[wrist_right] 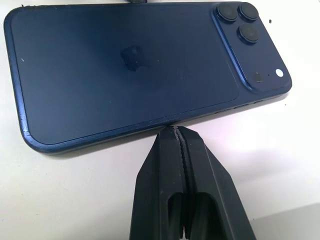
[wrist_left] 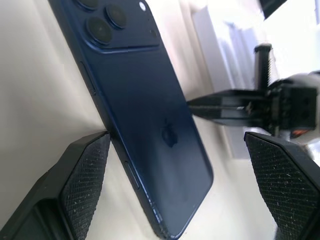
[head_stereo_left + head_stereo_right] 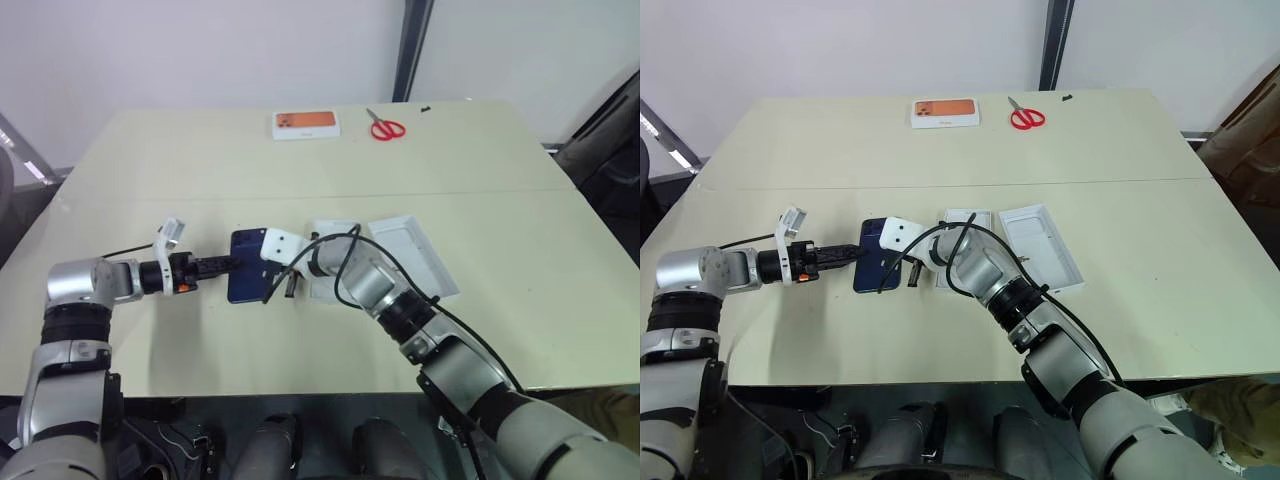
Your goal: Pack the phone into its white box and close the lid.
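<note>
Right wrist view has the right gripper (image 1: 176, 131) pressed shut, tips touching the long edge of the phone (image 1: 130, 70), which lies back-up (camera cluster showing) on the table (image 3: 300, 170). Opposite it, the left gripper (image 2: 177, 165) stands wide open at the phone's other side. Beyond the right gripper lie the white box (image 3: 966, 245) and the lid (image 3: 1040, 245).
</note>
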Available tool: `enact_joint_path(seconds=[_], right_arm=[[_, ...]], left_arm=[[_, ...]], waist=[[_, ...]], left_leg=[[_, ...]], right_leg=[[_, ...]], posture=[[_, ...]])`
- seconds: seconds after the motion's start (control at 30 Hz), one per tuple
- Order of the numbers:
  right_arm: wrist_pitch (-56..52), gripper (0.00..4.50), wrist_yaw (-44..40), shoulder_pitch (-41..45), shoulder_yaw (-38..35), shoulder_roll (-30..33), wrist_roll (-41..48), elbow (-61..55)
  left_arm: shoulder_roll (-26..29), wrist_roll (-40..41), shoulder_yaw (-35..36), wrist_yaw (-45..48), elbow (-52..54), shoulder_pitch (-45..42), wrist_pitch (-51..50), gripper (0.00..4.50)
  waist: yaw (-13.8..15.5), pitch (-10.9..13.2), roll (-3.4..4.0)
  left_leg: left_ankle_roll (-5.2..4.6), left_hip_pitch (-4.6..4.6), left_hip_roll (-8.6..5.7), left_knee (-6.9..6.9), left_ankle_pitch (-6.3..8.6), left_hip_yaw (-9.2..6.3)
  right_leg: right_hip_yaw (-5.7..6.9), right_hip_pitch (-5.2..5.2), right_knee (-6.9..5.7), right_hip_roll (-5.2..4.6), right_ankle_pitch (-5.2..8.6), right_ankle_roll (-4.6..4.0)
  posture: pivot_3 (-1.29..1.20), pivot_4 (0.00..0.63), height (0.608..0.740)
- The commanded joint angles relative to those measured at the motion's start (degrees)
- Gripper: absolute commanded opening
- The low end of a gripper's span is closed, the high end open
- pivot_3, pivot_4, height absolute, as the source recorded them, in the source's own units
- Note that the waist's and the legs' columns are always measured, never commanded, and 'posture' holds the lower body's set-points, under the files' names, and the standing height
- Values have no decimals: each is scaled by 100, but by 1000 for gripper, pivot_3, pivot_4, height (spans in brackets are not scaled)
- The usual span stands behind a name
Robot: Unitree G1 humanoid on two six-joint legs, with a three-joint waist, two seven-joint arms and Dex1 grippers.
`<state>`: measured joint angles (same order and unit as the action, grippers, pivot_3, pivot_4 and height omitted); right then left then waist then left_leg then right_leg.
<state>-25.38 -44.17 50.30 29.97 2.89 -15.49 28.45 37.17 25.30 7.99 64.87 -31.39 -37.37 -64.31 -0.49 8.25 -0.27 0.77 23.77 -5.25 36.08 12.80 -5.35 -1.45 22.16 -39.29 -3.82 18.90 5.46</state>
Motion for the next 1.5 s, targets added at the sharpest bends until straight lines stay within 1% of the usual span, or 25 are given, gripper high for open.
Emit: enact_joint_path(seconds=[0.03,0.17,0.4,0.63,0.8,0.93,1.03,1.17,1.47,1.5], right_arm=[[88,40,-41,24,56,-75,3,35],[115,40,-164,-7,97,-27,8,-1],[117,40,-250,-63,131,2,0,-81],[148,40,-152,-12,64,-33,-3,51],[161,40,-171,3,53,-23,-1,55],[180,40,-167,-19,59,-9,-12,49],[194,0,-166,-39,70,7,-22,39],[201,0,-176,-58,90,19,-35,-2],[216,0,-183,-85,116,28,-49,-31],[220,0,-181,-88,116,24,-49,-32]], left_arm=[[-390,96,-417,-48,-12,26,-297,4500],[-579,146,-382,-267,191,78,-384,4500],[-831,319,26,-671,290,67,-622,4500],[-779,346,-29,-776,551,151,-566,4500],[-657,438,257,-835,224,148,-525,4500],[-554,520,356,-797,-10,139,-471,4500],[-555,590,376,-832,-122,135,-494,3730],[-577,646,352,-826,-159,202,-482,1824],[-537,741,432,-842,-281,231,-520,1824],[-538,739,422,-854,-274,240,-508,1291]], waist=[[3,0,0],[28,-1,1],[107,-6,5],[39,-6,4],[-25,-6,4],[-54,-6,3],[-72,-5,3],[-74,-5,2],[-70,-5,2],[-72,-5,2]], left_leg=[[-1,0,0,0,1,-1],[-2,0,-1,2,1,-2],[-9,-5,-1,4,5,-2],[1,-5,0,-4,0,-1],[2,-5,2,-10,0,-2],[2,-5,5,-13,0,-1],[2,-5,6,-15,0,-1],[8,-4,7,-20,-3,0],[8,-4,7,-21,-2,1],[8,-4,7,-21,-2,1]], right_leg=[[0,0,0,0,0,0],[0,-3,0,0,0,0],[0,-11,6,-1,0,0],[-1,-6,9,0,0,0],[0,-3,9,1,0,0],[0,1,9,3,0,0],[-1,4,9,4,0,0],[-1,8,10,4,0,0],[-2,8,12,4,0,0],[-2,8,13,4,0,0]], posture=[[0,150,734],[0,150,734],[0,150,734],[0,150,734],[0,150,734],[0,150,734],[0,150,734],[0,150,734],[0,150,734],[0,150,734]])
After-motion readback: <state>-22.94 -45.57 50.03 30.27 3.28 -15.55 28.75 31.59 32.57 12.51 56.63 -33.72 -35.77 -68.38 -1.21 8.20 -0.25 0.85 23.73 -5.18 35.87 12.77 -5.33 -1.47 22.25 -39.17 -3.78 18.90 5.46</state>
